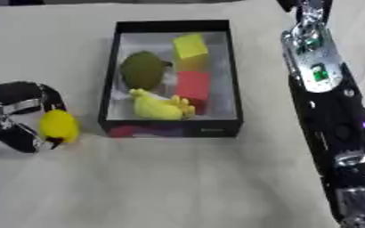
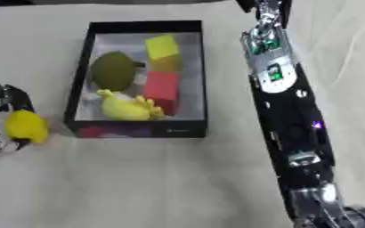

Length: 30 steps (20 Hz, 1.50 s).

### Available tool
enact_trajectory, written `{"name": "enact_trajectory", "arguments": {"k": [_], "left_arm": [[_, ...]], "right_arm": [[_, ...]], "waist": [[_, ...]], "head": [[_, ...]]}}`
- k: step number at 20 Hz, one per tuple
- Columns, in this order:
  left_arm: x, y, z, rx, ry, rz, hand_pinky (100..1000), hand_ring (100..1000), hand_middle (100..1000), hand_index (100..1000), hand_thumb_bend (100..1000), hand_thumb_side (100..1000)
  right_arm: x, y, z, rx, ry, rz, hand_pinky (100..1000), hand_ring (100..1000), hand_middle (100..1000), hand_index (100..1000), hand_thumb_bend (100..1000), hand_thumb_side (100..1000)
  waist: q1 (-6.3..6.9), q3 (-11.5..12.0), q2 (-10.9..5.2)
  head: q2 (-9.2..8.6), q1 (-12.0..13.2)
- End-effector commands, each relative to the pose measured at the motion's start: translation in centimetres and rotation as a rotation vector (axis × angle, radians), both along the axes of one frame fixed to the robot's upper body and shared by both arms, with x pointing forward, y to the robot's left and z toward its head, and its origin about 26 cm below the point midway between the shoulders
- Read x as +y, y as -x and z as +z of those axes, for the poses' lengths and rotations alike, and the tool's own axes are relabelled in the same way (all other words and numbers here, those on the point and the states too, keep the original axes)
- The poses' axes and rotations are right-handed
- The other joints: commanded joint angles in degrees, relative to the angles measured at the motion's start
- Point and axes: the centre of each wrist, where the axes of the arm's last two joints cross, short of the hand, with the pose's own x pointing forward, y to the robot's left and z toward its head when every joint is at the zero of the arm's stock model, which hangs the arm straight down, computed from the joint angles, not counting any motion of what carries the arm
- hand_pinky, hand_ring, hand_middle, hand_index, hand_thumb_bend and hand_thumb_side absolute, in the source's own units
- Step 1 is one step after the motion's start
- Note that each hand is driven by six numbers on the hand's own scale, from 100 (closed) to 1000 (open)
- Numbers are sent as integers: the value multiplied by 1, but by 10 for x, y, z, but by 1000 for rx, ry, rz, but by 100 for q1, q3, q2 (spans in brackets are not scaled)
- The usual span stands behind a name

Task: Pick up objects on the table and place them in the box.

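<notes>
Just left of the black box (image 1: 170, 129), the left hand (image 1: 18, 116) curls around a yellow object (image 1: 58, 126) above the surface (image 1: 178, 182), while the right hand's fingers cannot be seen

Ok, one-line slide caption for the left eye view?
Left hand holds a yellow object beside the black box, which already contains several pieces.

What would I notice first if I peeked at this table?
Probably the black box in the middle of the pale table, with a yellow block, a red block, a dark green round thing and a yellow toy inside. Just left of the box, the robot's left hand holds a bright yellow object. Its long black right arm stretches down the right side.
</notes>
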Motion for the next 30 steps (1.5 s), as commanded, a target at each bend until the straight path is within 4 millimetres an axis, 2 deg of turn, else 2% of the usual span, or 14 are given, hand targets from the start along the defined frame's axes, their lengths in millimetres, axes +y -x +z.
{"name": "enact_trajectory", "arguments": {"k": [1,7,14,21,26,30], "left_arm": [[-8,12,42,-101,-53,-84,722,721,696,686,262,148],[-29,18,87,-188,-39,-229,720,722,698,689,259,158],[-51,-3,114,-233,-2,-321,714,717,695,690,259,162],[-78,-41,128,-263,48,-366,706,710,690,700,270,191],[-78,-65,123,-289,78,-355,702,706,687,703,267,218],[-86,-79,118,-288,104,-364,701,705,686,706,272,237]], "right_arm": [[-2,2,8,-31,12,-6,804,739,724,828,256,381],[-2,2,3,-22,29,-12,804,739,725,828,254,378],[-1,4,-1,-23,35,-13,804,739,725,828,252,376],[4,7,0,-31,34,1,804,738,724,828,254,373],[14,11,6,-54,30,30,804,738,724,828,256,373],[19,12,8,-61,28,41,805,738,725,828,255,373]], "waist": [[55,25,-110],[112,50,-206],[159,3,-270],[191,-125,-265],[223,-343,-174],[243,-438,-133]], "head": [[8,-37],[39,-80],[20,-102],[-47,-56],[-190,57],[-245,84]]}}
